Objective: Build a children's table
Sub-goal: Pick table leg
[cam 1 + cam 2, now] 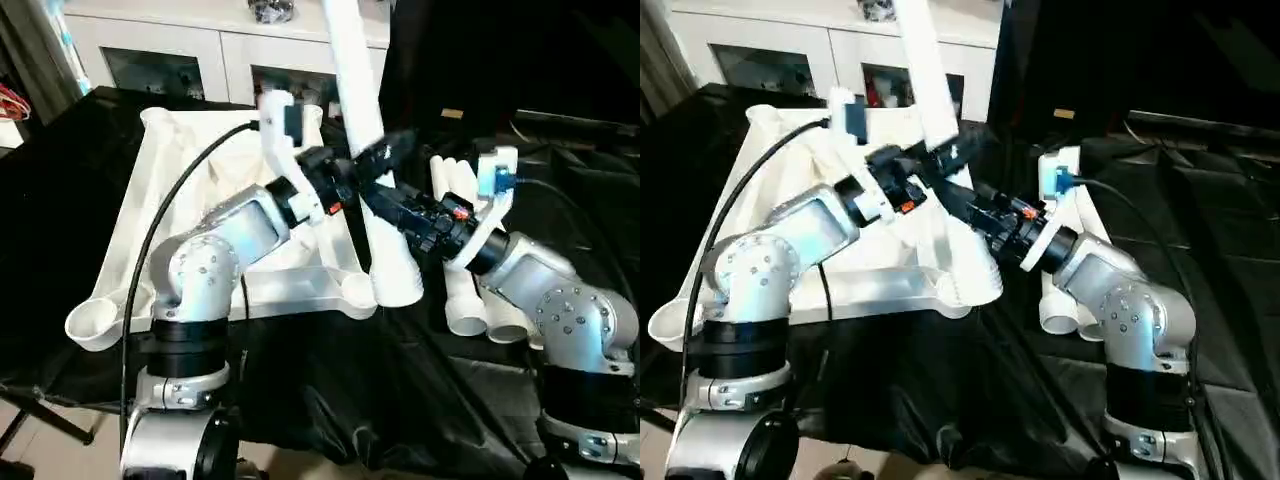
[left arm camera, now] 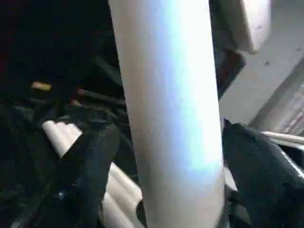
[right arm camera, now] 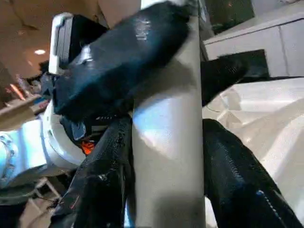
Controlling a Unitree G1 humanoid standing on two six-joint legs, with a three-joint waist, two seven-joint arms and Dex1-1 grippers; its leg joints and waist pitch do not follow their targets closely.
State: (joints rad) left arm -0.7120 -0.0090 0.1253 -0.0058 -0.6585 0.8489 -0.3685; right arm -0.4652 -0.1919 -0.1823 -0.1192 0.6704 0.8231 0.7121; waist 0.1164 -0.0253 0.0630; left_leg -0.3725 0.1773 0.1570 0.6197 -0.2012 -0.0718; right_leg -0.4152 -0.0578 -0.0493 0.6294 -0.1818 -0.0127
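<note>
We see a white cabinet (image 1: 215,45) with glass doors against the far wall, dark items behind the glass. A black cloth (image 1: 330,390) covers the work surface and hangs in folds at the near edge. Red cables (image 1: 10,103) lie at the far left. A curtain (image 1: 35,50) hangs beside the cabinet. Pale floor (image 1: 40,455) shows below.

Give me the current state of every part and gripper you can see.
Tabletop: upside down on the black cloth, ribbed underside up.
Raised leg: nearly upright, wide end at the tabletop's near corner socket.
Spare legs: lying together on the cloth.
Left gripper: fingers spread around the raised leg, gaps visible.
Right gripper: shut on the raised leg.
Cabinet: doors closed.
</note>
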